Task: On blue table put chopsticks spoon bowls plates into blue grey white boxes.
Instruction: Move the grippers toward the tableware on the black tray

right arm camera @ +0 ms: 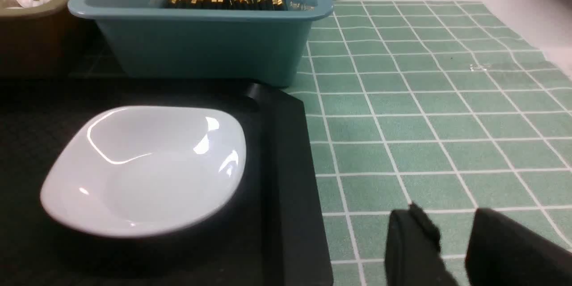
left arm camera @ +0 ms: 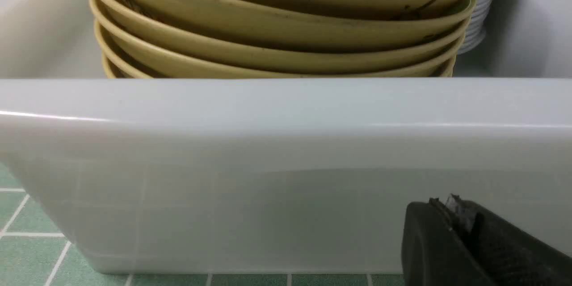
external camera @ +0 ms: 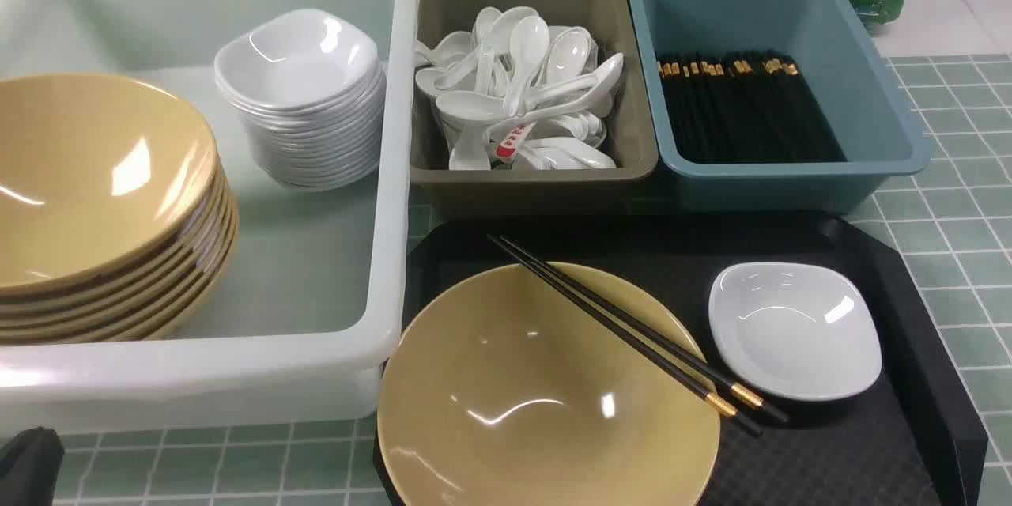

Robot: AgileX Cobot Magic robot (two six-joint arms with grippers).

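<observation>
Across the near black textured tray (external camera: 838, 458), two black gold-banded chopsticks (external camera: 624, 316), a round tan bowl (external camera: 545, 411) and a squarish white plate (external camera: 794, 332) await sorting, spoons seemingly done, left gripper (left arm camera: 451, 205) closed, right gripper (right arm camera: 447, 214) parted.

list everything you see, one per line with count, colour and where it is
translucent rectangular plastic tub: one, white, left
round glossy bowls: a stack, tan-yellow, in the white tub
squarish glossy dishes: a stack, white, in the white tub
rectangular plastic tub: one, grey-brown, far middle
glossy spoons: many, white, in the grey-brown tub
rectangular plastic tub: one, blue, far right
thin chopsticks: many, black with gold bands, in the blue tub
textured tray: one, black, near side
round bowl: one, tan-yellow, on tray
chopsticks: two, black and gold, across that bowl
squarish dish: one, white, on tray
tiled-pattern table: one, blue-green, underneath
left gripper: one, black, shut
right gripper: one, black, open
</observation>
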